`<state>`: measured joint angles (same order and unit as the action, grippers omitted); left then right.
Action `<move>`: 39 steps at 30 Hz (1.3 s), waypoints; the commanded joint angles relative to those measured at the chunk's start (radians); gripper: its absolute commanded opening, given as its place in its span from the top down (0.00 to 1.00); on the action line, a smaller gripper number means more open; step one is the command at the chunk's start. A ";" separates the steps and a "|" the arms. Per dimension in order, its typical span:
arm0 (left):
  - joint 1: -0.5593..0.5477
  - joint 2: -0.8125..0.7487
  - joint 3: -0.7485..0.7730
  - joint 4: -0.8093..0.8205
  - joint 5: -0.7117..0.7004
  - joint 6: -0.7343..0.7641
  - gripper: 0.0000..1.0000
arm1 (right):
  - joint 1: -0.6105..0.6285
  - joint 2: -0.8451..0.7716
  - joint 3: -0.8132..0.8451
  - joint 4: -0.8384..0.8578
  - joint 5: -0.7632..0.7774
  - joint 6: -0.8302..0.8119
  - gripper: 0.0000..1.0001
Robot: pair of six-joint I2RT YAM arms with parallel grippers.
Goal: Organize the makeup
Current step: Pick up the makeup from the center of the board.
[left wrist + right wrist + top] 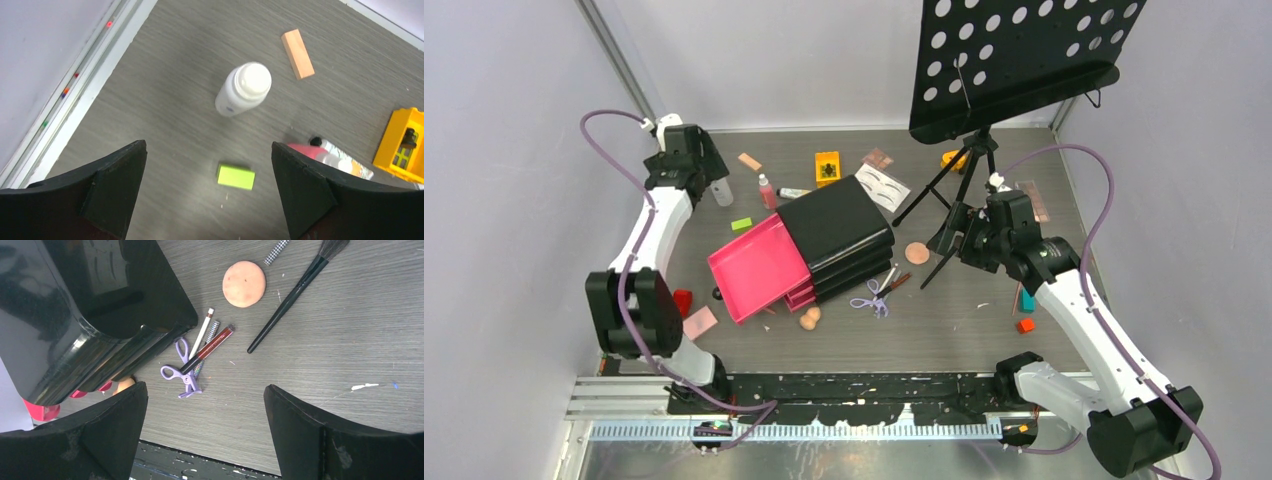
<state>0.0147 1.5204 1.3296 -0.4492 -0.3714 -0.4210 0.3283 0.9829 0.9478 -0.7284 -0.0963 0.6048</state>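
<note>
Both end effectors are spread and empty. The white bottle (243, 89) sits ahead of the left end effector (207, 150), the lilac scissors (181, 372) ahead of the right end effector (205, 390). Judged step: pick selection; the next move calls for descending, centring and closing on one item.

Black drawer chest (836, 225), music stand (1014, 60)

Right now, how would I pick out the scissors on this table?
Find the black chest mid-table, its pink drawer pulled open. Just off its corner facing the right arm lies a small cluster of thin sticks. The scissors lie at the cluster's near end, the only lilac item, with two finger loops.
</note>
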 commanded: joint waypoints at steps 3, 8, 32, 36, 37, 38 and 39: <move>0.028 0.111 -0.008 0.273 0.062 0.062 0.02 | 0.006 0.027 -0.004 0.065 -0.034 -0.003 0.10; 0.028 0.176 -0.017 0.363 0.085 0.071 0.03 | 0.005 0.054 -0.005 0.075 -0.036 -0.011 0.10; 0.029 0.330 -0.096 0.539 0.067 0.117 0.34 | 0.006 0.082 0.012 0.066 -0.032 -0.042 0.10; 0.028 0.350 -0.097 0.549 0.072 0.113 0.43 | 0.006 0.082 0.016 0.059 -0.030 -0.046 0.10; 0.028 0.352 -0.097 0.549 0.072 0.113 0.45 | 0.005 0.084 0.019 0.055 -0.029 -0.048 0.10; 0.028 0.354 -0.098 0.548 0.072 0.111 0.48 | 0.005 0.085 0.021 0.053 -0.028 -0.050 0.10; 0.029 0.353 -0.097 0.545 0.071 0.110 0.50 | 0.006 0.086 0.024 0.051 -0.028 -0.050 0.10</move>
<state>0.0387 1.8618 1.2385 0.0391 -0.2867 -0.3168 0.3283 1.0672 0.9428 -0.6815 -0.1261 0.5751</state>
